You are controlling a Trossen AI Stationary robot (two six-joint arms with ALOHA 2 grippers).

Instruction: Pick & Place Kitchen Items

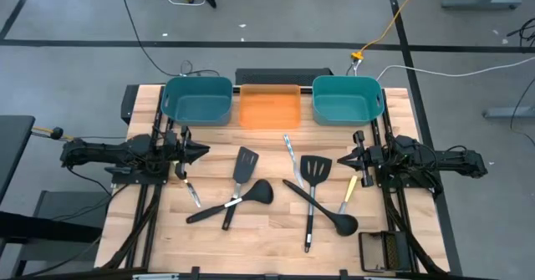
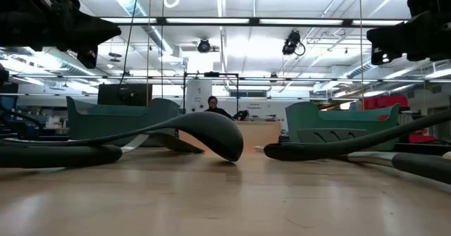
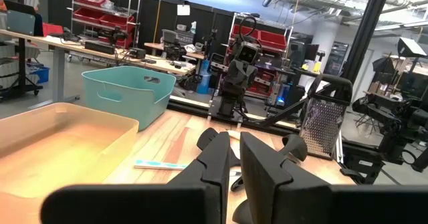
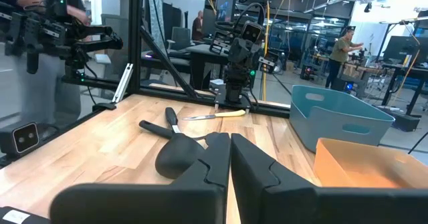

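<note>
Kitchen utensils lie scattered on the wooden table [image 1: 267, 234]; nothing has been picked.

The left gripper [image 1: 203, 152] and right gripper [image 1: 342, 157] are held closed and empty above the table's left and right edges, apparently parked clear of the work. Black slotted spatulas [image 1: 244, 166], black round-bowled ladles [image 1: 257, 193] and slim silver-bladed knives [image 1: 289, 150] are spread mid-table, short of the teal plastic bins [image 1: 197, 99] and orange tray [image 1: 269, 107] along the far edge.

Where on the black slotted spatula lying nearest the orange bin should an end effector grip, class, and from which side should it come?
Grip the black slotted spatula on the upper handle, coming straight down from above. The handle is slim and lies flat on the wooden table, while the wide blade gives no hold. The left end effector is nearer. Keep above the point where the black round-bowled ladle crosses the handle's middle.
</note>
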